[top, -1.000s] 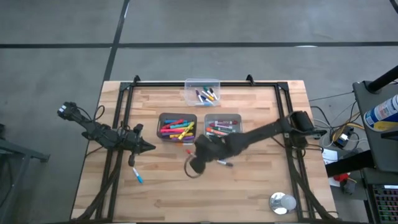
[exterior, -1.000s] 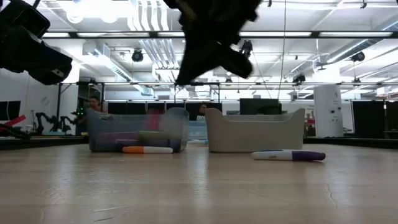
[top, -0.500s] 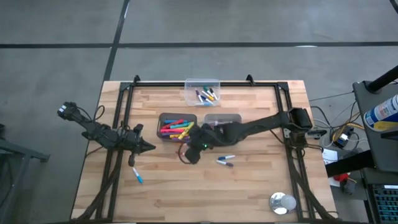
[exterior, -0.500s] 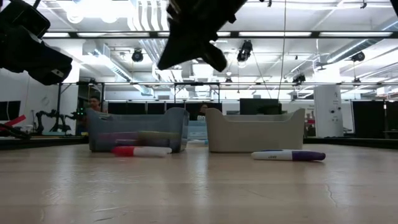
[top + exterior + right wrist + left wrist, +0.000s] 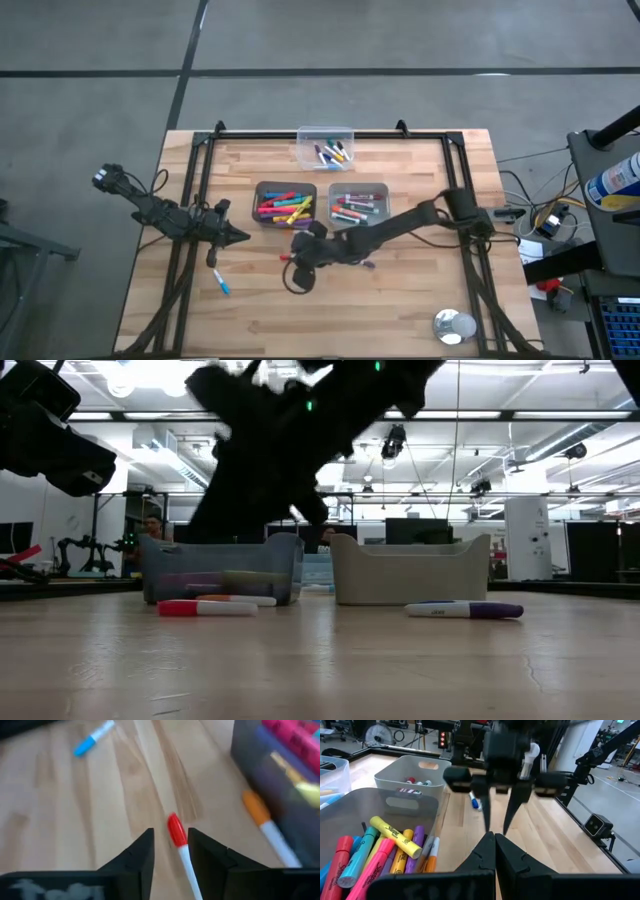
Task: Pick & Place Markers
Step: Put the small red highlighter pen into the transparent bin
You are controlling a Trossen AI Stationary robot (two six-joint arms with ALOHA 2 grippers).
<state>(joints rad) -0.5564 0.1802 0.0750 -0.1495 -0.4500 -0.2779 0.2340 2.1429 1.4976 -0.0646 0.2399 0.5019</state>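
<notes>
- Left gripper (image 5: pixel 240 237) clenched on nothing, hovering at the table's (image 5: pixel 400 310) left side
- Blue marker (image 5: pixel 220 281) lies just in front of it
- Left bin (image 5: pixel 286 205) holds many markers
- Red marker (image 5: pixel 179 846) lies on the wood below the right gripper's (image 5: pixel 170 851) parting fingers, ungrasped
- Orange marker (image 5: pixel 267 827) beside the bin
- Purple marker (image 5: pixel 463 610) farther right

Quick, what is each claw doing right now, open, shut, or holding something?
Left gripper: shut, holding nothing, waiting at the table's left side.
Right gripper: partly open, empty, above the red-capped marker lying on the table.
</notes>
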